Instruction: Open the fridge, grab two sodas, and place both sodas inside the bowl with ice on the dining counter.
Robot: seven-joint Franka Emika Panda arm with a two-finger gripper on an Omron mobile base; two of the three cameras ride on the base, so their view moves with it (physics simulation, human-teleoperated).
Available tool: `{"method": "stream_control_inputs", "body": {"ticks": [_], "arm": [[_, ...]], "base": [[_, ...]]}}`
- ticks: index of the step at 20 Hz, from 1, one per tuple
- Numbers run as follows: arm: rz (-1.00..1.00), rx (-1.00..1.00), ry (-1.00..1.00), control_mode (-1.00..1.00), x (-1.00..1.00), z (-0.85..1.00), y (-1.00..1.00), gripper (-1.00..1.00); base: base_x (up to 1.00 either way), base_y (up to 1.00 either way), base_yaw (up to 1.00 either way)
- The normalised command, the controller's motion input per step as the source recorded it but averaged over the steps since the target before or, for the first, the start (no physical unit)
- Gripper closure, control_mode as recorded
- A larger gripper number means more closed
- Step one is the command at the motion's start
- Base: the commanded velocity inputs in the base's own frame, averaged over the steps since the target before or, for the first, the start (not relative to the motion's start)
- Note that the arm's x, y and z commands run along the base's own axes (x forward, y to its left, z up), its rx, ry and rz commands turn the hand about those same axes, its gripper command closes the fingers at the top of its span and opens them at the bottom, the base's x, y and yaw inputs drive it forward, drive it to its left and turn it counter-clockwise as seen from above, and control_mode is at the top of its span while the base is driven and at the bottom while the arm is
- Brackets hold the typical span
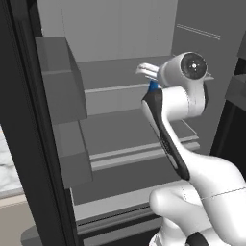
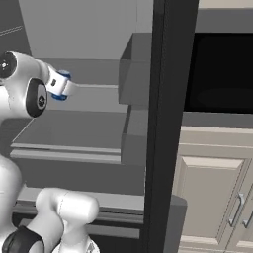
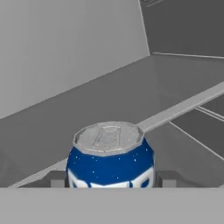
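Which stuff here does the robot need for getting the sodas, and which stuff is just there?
For the job:
- blue soda can, between the jaws
- gripper
- fridge, door open

Just there:
- cream cabinet doors
- black oven window
- marble counter

Flat, even, diffuse lighting is seen in all three rendered views, and no single source can be made out. The grey interior of the fridge (image 1: pixel 125 110) is rendered in dull mid-tones, with only soft shading under its shelves. A faint sheen is shown on the silver top of the blue can (image 3: pixel 109 157) in the hand view. Edges are slightly soft and low in resolution. No glare, motion blur or edge distortion is noticed, and hard cast shadows are nowhere seen
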Motion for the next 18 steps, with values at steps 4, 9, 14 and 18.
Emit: {"method": "stream_control_inputs", "body": {"ticks": [4,9,14,18], "arm": [[-0.02,0.13,0.23,-1.0,-0.8,-0.08,0.0,1.0],[0.0,0.04,0.11,-1.0,-0.96,-0.3,0.0,1.0],[0.0,-0.04,-0.04,-1.0,-1.0,-0.03,-0.02,1.0],[0.0,-0.02,-0.06,-1.0,-0.97,0.0,-0.16,1.0]], "base": [[0.0,0.0,0.0],[0.0,0.0,0.0],[0.0,0.0,0.0],[0.0,0.0,0.0]]}}
